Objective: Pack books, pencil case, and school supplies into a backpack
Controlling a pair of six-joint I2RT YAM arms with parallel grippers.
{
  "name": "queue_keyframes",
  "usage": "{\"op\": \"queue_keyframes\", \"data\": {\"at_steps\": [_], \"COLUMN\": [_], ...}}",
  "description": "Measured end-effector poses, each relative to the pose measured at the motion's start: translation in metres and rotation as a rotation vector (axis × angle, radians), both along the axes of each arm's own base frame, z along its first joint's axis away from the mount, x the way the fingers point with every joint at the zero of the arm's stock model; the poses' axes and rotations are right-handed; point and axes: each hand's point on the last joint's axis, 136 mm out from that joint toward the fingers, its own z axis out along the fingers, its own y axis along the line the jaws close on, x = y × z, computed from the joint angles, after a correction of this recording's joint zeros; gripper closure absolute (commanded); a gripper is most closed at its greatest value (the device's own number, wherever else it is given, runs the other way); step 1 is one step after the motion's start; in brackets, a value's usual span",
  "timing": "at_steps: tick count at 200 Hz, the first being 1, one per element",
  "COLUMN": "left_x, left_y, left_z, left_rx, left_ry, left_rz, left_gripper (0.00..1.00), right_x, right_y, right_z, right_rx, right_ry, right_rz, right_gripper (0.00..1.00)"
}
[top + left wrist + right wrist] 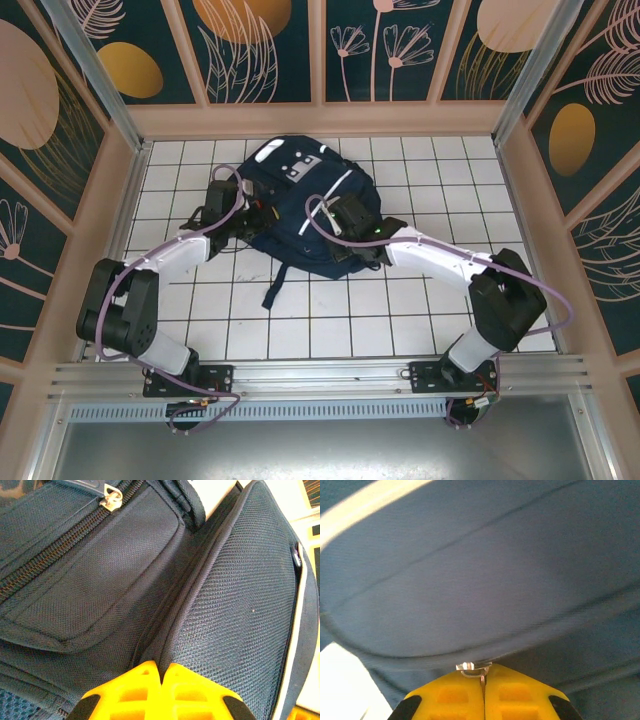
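1. Top external view: your backpack (295,195) lies flat on the white gridded tabletop (400,310). Both hands are on it. The left hand (247,215) is at its left flank, and the right hand (348,228) is on its right half, just beside the white stripe (338,185).
2. Your left hand has its fingers together, with the tips pushed against the backpack where a raised fabric fold runs up and away from them. You cannot tell whether any cloth is pinched between them.
3. Left of that fold, beyond the fingertips, sits a zipped pocket (100,575). Its zipper (45,565) climbs diagonally to a metal slider (112,497) at the far end. Right of the fold is a mesh panel (240,605) edged with pale piping (296,645).
4. Your right hand is clamped on a small metal zipper pull (472,668), caught right at the fingertips. Blurred navy fabric bulges directly beyond and above the tips, and the white stripe crosses the far left corner.
5. A bare patch of tabletop shows low and to the left of the right hand.
6. The bulk of the bag lies between your two hands. A black strap (275,283) trails from its near edge towards the arm bases, between the forearms.
7. Patterned wall panels (250,50) close off the far side beyond both hands.
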Motion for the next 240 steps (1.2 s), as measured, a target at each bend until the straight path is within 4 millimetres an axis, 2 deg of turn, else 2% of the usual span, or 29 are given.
{"op": "queue_keyframes", "data": {"at_steps": [29,72,92,115,140,173,185,202,206,227,240], "left_x": [-0.009,-0.011,-0.010,-0.008,0.001,0.028,0.040,0.055,0.058,0.066,0.063], "left_y": [0.002,0.004,0.005,0.010,0.018,0.014,0.010,0.012,0.015,0.037,0.051], "left_z": [0.001,0.000,0.000,-0.001,-0.006,-0.001,0.004,0.010,0.011,0.014,0.017], "left_rx": [-0.001,0.002,0.008,0.031,0.063,0.070,0.063,0.084,0.089,0.156,0.201], "left_ry": [-0.005,-0.005,-0.006,0.011,0.037,0.013,-0.001,-0.032,-0.035,-0.049,-0.048], "left_rz": [-0.015,-0.018,-0.017,-0.008,0.012,0.004,-0.003,0.018,0.033,0.127,0.179], "left_gripper": [1.00,1.00,1.00,1.00,1.00,1.00,0.84,0.50,0.45,0.33,0.30], "right_x": [0.028,0.057,0.058,0.039,-0.007,-0.061,-0.072,-0.079,-0.079,-0.078,-0.072], "right_y": [-0.019,-0.027,-0.027,-0.021,-0.004,0.027,0.039,0.052,0.054,0.067,0.076], "right_z": [0.010,0.028,0.029,0.029,0.036,0.041,0.039,0.031,0.028,0.008,-0.001], "right_rx": [0.003,0.027,0.021,0.022,0.048,0.092,0.105,0.121,0.123,0.116,0.121], "right_ry": [-0.059,-0.100,-0.091,-0.076,-0.058,-0.011,0.004,0.025,0.035,0.074,0.088], "right_rz": [-0.021,0.017,0.022,0.048,0.104,0.182,0.201,0.208,0.204,0.183,0.163], "right_gripper": [1.00,1.00,1.00,1.00,1.00,1.00,1.00,1.00,1.00,1.00,1.00]}}
